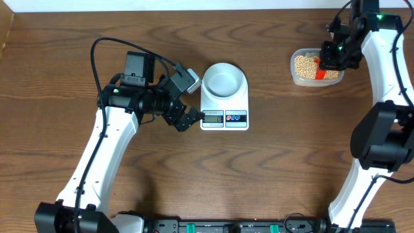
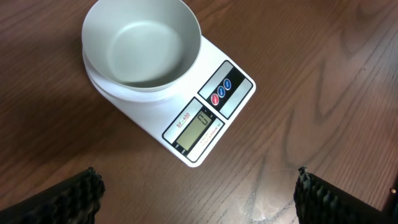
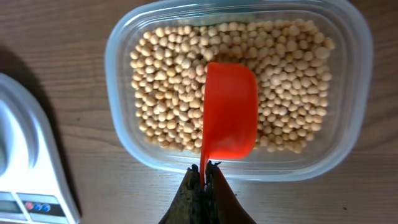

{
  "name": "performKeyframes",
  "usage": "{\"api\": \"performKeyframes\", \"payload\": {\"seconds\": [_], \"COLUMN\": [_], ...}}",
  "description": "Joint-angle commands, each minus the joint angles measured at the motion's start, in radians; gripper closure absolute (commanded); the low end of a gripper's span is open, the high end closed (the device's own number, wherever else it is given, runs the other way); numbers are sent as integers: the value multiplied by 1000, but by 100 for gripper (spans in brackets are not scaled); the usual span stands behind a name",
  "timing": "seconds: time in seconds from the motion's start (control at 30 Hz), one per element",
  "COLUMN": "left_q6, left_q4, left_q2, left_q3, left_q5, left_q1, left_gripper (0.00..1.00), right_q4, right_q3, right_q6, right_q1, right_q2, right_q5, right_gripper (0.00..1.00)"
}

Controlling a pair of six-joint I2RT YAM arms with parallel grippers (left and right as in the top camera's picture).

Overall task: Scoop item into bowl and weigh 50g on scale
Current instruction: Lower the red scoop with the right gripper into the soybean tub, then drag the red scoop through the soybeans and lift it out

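Tan-yellow beans (image 3: 168,87) fill a clear plastic container (image 3: 121,130) at the table's far right (image 1: 315,66). My right gripper (image 3: 204,168) is shut on the thin handle of an orange-red scoop (image 3: 230,112), whose cup lies over the beans with none showing on it. The white bowl (image 1: 224,79) stands empty on the white scale (image 1: 224,116) at the table's middle. In the left wrist view the bowl (image 2: 142,46) sits on the scale (image 2: 205,118), display and three buttons facing me. My left gripper (image 2: 198,174) is open just off the scale's front left, holding nothing.
The scale's corner (image 3: 25,162) shows at the left edge of the right wrist view, a stretch of bare wood between it and the container. A black cable (image 1: 103,48) loops over the left arm.
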Motion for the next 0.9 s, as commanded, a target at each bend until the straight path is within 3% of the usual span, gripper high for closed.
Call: {"api": "performKeyframes", "payload": {"seconds": [0.0,0.87], "left_q6": [14,14], "left_q4": [-2,-2], "left_q2": [0,0], "left_q3": [-9,-9], "left_q5": [-5,-5], "left_q1": [-2,-2], "left_gripper": [0,0], "right_q4": [-8,-10], "right_q3": [18,17], "right_q6": [-19,-48], "right_q1": [-20,-156], "right_q2": [16,16], "right_q5": [-89,-369], "right_gripper": [99,99]}}
